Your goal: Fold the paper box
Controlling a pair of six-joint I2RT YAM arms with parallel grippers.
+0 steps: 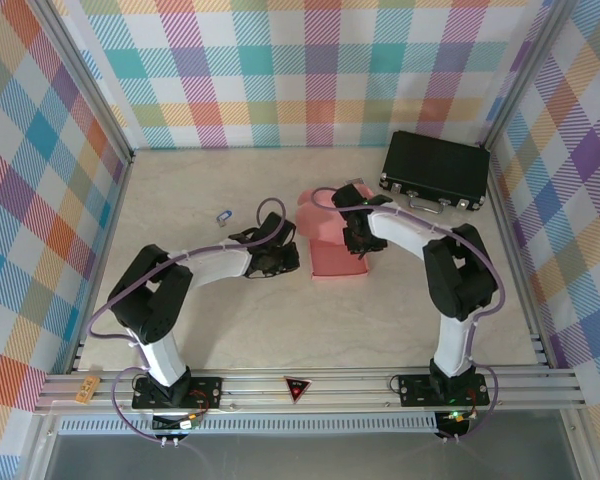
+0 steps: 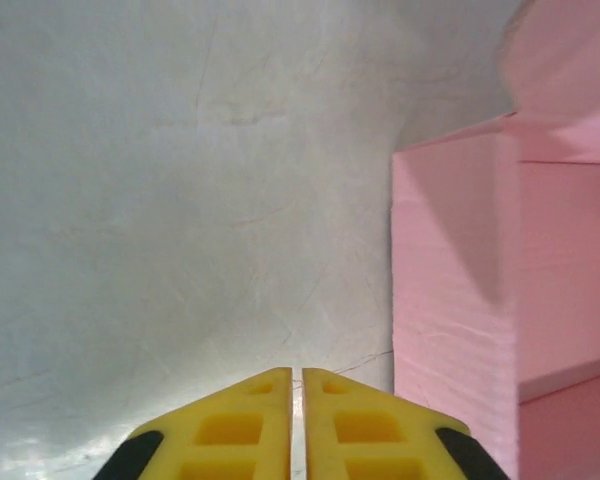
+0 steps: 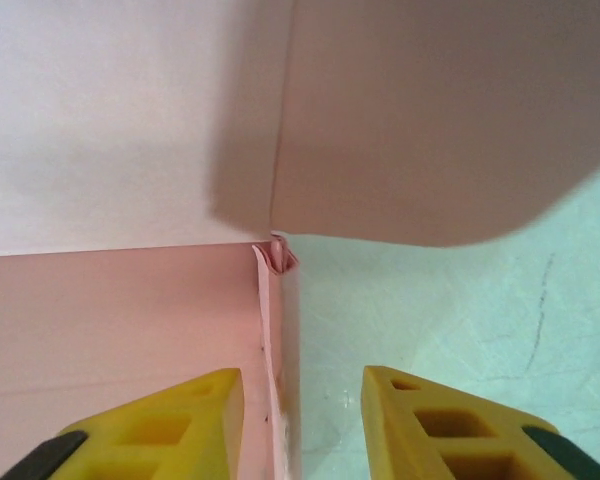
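Observation:
The paper box (image 1: 337, 250) is salmon-pink cardboard, half folded, with walls standing and a flap raised at the back, in the middle of the table. My left gripper (image 1: 286, 262) lies just left of it. In the left wrist view its yellow fingers (image 2: 255, 420) stand shut with only a hairline slit between them and nothing held, and the box's left wall (image 2: 450, 300) rises to their right. My right gripper (image 3: 302, 372) is open and straddles the box's doubled right wall (image 3: 280, 330), which runs up between the jaws. A large flap (image 3: 440, 110) hangs above.
A black hard case (image 1: 435, 170) lies at the back right, close behind the right arm. A small blue-and-white key tag (image 1: 223, 215) sits on the table left of the box. Checked walls close in the table on three sides.

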